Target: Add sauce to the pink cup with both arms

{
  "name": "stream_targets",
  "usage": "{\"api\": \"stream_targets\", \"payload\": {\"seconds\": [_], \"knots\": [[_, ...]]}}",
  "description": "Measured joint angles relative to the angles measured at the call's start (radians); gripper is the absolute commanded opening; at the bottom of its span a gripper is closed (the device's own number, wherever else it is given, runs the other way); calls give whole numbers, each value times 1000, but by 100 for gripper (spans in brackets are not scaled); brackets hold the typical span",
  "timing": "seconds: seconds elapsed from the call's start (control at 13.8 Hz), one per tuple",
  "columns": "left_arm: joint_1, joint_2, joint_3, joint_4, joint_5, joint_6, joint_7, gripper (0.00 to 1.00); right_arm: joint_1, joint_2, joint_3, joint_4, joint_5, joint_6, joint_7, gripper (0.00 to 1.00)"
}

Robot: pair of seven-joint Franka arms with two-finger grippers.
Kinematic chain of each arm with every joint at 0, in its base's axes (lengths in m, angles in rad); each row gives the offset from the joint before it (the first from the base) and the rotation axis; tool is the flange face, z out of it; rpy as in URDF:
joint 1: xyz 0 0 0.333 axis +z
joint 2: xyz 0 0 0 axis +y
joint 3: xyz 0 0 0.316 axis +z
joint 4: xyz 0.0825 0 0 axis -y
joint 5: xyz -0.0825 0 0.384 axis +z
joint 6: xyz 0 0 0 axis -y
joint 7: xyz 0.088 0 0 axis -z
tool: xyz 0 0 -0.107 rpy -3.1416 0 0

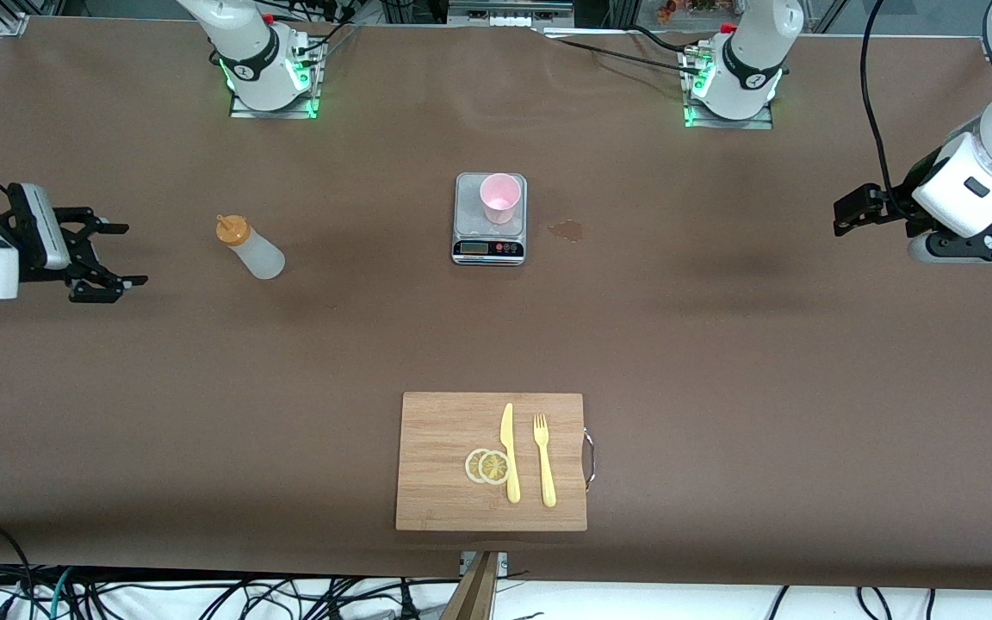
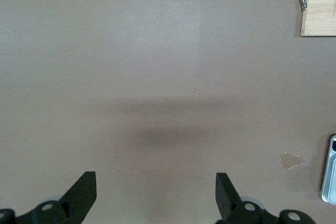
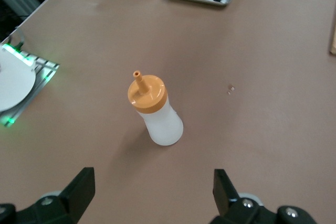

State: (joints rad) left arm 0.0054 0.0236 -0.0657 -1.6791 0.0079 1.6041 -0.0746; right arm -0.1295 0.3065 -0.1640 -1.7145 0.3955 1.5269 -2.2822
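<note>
The sauce bottle (image 1: 251, 248), whitish with an orange nozzle cap, stands upright on the brown table toward the right arm's end. My right gripper (image 1: 136, 255) is at that end of the table, open and empty, pointing at the bottle (image 3: 155, 111) with a clear gap between them; in its wrist view the gripper (image 3: 154, 190) has only table between its fingers. The pink cup (image 1: 500, 198) stands upright on a small kitchen scale (image 1: 489, 250) mid-table. My left gripper (image 1: 842, 215) waits open and empty at the left arm's end, well apart from the cup; its wrist view (image 2: 156, 192) shows bare table.
A wooden cutting board (image 1: 444, 430) lies near the front camera's edge with a yellow knife (image 1: 509, 452), a yellow fork (image 1: 544, 461) and two lemon slices (image 1: 487, 466) on it. A small wet spot (image 1: 566, 229) marks the table beside the scale, toward the left arm.
</note>
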Motion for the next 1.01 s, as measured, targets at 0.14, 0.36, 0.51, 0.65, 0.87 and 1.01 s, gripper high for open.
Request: {"api": "stream_targets", "payload": {"seconds": [0.14,0.36,0.51,0.65,0.87,1.01], "knots": [[-1,0,0,2,0,0,0,100,12,-102,2,-59,-43,46,146,100],[-2,1,0,4,0,0,0,100,52,-256,3,-128,-138,87,433,100],[-2,2,0,4,0,0,0,100,94,-326,5,-150,-186,104,635,100],[-2,3,0,4,0,0,0,100,149,-359,7,-152,-235,124,857,100],[-2,4,0,4,0,0,0,100,233,-380,45,-134,-309,143,1211,100],[-3,6,0,5,0,0,0,100,246,-381,116,-100,-366,145,1466,100]]}}
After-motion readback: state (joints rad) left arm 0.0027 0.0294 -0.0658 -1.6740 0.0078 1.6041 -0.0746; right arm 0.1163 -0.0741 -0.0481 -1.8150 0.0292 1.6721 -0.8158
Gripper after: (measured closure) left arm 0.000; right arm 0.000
